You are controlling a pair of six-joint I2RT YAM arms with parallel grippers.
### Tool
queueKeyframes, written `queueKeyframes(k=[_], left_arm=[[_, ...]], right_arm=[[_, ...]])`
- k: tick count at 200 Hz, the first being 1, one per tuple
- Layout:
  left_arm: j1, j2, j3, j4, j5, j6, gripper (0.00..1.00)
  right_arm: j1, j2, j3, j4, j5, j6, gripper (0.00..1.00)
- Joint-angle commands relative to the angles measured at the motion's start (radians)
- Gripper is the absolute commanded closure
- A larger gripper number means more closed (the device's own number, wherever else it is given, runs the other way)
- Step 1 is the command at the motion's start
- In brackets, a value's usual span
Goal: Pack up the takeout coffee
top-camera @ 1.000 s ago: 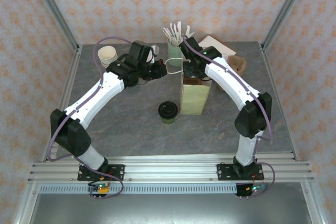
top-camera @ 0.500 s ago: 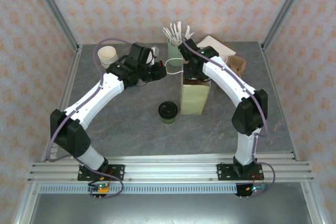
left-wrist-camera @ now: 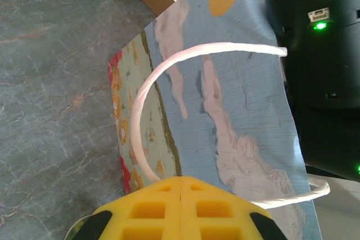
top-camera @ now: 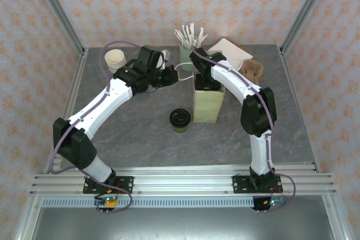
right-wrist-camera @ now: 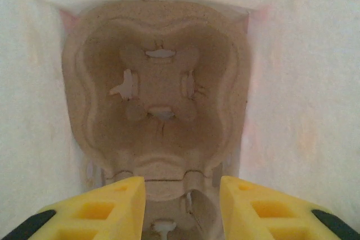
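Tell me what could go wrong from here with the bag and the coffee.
1. The right gripper is deep inside the paper bag, just above the cup tray at its bottom. Pulling out could catch the walls and tip the bag, which the left gripper steadies by one handle alone.
2. The coffee cup stands right beside the bag, so a shifting bag might knock it over.

No words, numbers or brand names can be read anywhere; the paper bag [left-wrist-camera: 225, 116] has only printed pictures on its side (white clouds, an orange circle, little red flowers) and no letters; the takeout coffee [top-camera: 180, 118] near the middle of the table looks too small to show any writing.
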Motion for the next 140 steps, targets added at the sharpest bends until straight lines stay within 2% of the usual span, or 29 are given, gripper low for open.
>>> queueKeyframes(k=[1,140], left_arm=[[-0.005,-0.031,-0.004,0.009,-0.003,0.024,1.00],[-0.006,-0.041,-0.013,-0.001,-0.009,0.027,1.00]], right_arm=[[-0.010,0.005,-0.028,0.028,0.002,-0.013,0.60],[-0.031,0.030,-0.256,0.193,-0.040,0.003,0.60]])
